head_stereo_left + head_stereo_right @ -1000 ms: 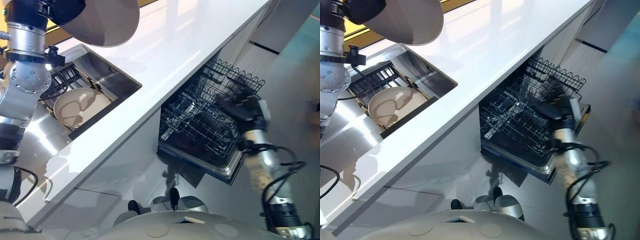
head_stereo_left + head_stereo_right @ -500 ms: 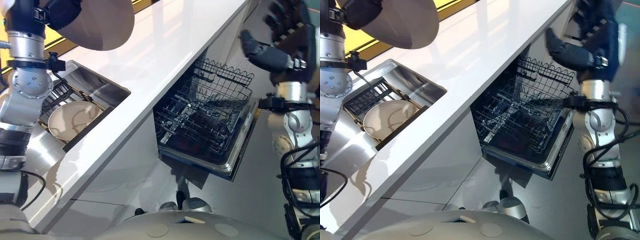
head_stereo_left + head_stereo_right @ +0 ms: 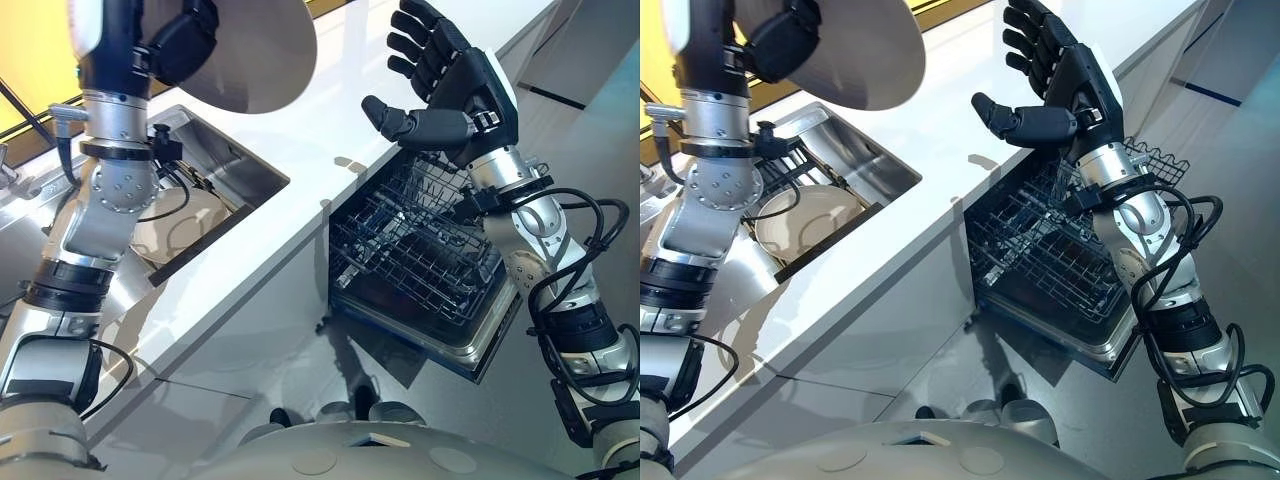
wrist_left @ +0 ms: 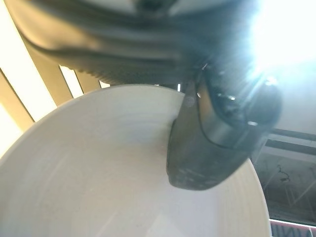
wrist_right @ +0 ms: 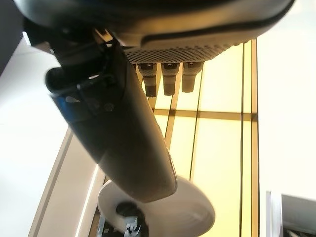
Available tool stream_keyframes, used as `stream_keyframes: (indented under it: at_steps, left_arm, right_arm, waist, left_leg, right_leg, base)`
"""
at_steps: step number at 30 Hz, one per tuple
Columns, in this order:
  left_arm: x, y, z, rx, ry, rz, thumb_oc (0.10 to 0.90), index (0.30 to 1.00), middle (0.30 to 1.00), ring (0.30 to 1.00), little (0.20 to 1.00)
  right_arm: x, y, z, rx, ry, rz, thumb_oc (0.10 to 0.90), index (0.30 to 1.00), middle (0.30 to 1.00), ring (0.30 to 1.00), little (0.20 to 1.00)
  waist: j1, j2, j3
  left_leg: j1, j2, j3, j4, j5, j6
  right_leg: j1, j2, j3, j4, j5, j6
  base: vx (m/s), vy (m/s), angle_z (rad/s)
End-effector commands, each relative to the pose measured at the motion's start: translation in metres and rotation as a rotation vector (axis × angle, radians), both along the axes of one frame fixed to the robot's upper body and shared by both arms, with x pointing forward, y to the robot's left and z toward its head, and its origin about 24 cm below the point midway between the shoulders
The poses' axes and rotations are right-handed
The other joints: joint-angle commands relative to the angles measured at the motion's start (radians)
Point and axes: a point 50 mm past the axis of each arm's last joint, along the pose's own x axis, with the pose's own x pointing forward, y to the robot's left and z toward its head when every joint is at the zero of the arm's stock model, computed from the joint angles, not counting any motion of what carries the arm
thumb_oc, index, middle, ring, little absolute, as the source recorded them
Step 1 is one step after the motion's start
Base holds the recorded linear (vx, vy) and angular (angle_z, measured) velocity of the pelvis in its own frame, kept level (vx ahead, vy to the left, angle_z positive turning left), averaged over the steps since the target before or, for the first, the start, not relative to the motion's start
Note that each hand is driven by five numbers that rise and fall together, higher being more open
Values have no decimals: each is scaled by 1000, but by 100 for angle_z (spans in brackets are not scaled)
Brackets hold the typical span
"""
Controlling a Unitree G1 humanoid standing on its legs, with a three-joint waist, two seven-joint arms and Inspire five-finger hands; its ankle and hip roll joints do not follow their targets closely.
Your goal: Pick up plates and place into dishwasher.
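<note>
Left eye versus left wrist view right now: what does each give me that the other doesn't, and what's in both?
Left eye view: the right hand, open and raised above the counter, the pulled-out dishwasher rack, and a second plate lying in the sink. Left wrist view: the left hand up close, its thumb pressed on the face of the plate. Both: that plate held up in the left hand.

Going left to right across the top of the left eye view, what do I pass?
left hand → plate it holds → open right hand. The dishwasher rack lies below the right hand, so it has no clear place in the order.
</note>
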Motion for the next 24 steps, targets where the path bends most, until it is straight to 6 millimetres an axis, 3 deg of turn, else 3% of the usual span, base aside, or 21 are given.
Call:
stream_keyframes:
  at_steps: [1,11,19,24]
  left_arm:
    - [-15,-23,36,41,-204,-96,100,300,300,300,200]
    - [-9,-44,19,48,-142,-195,100,300,300,300,200]
    - [-12,-69,13,71,-132,-294,100,300,300,300,200]
    - [-15,-80,12,92,-116,-353,100,300,300,300,200]
  right_arm:
    - [-2,18,54,108,-195,118,800,900,900,900,900]
    - [8,54,31,151,18,314,800,900,900,900,900]
    - [12,79,18,148,108,373,800,900,900,900,900]
    - [15,85,16,167,127,371,800,900,900,900,900]
  waist:
    - [-7,-14,-82]
    - [9,-22,-81]
    - [22,-25,-78]
    - [29,-26,-75]
  left_leg:
    - [-21,-60,-45,6,-55,29]
    - [-30,-59,-59,6,-44,30]
    - [-35,-58,-71,6,-37,31]
    - [-35,-56,-80,6,-35,30]
  right_leg:
    - [-9,48,-56,97,-105,59]
    - [-14,45,-65,105,-103,61]
    - [-13,44,-67,105,-101,61]
    - [-10,44,-70,106,-101,61]
  base:
    - [35,-11,4]
    - [29,-14,7]
    - [11,-3,2]
    - [13,-4,1]
